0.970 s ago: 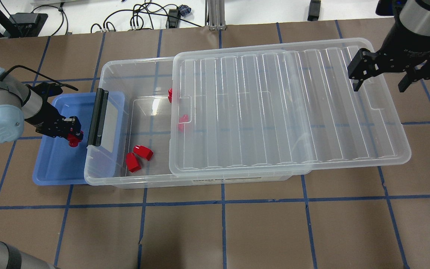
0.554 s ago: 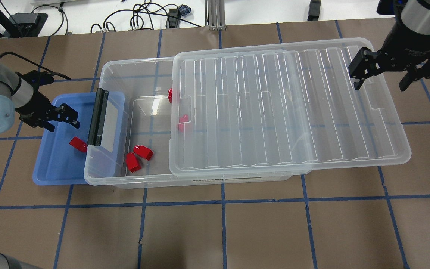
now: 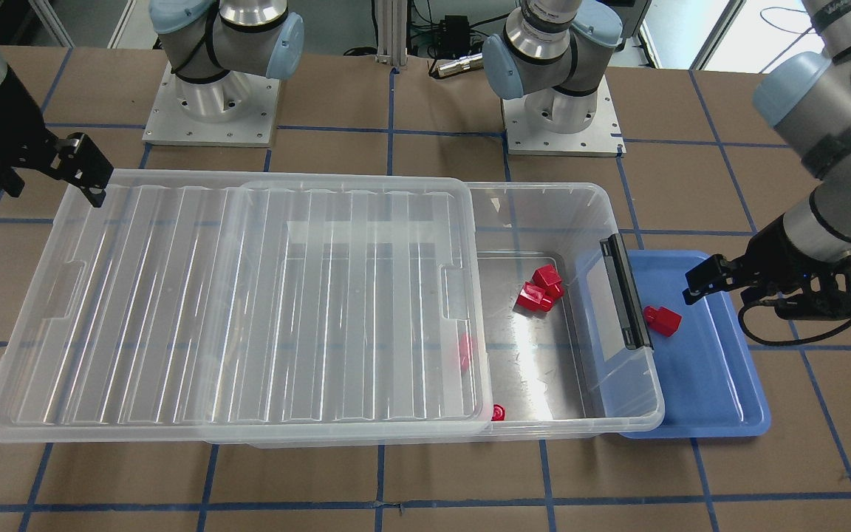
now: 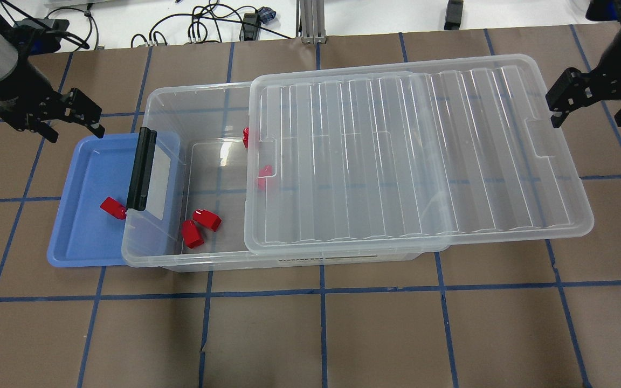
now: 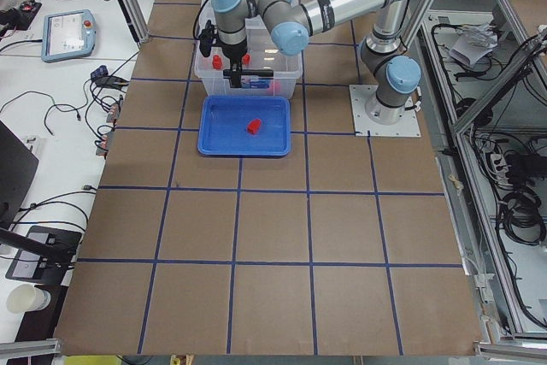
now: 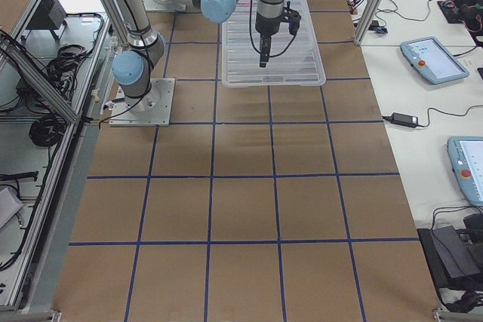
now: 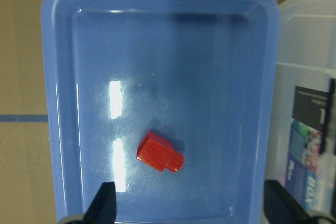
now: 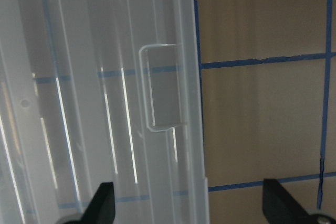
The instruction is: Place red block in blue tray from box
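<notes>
Placement looks done: the red block [image 4: 112, 207] lies in the blue tray [image 4: 81, 242]. Left gripper [image 7: 191, 208] and right gripper [image 4: 591, 116] gape, empty. Next, perhaps the box [image 4: 197, 90].

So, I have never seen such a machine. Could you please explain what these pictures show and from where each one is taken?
Two robot arms stand at a table, each with a two-finger gripper. One picture looks down from behind the robot, one faces it, two are from the table's ends, two from wrist cameras. On the table: a clear box, its lid slid partly off, red blocks inside; beside it a blue tray holding one red block. The left gripper and right gripper are open, holding nothing.
</notes>
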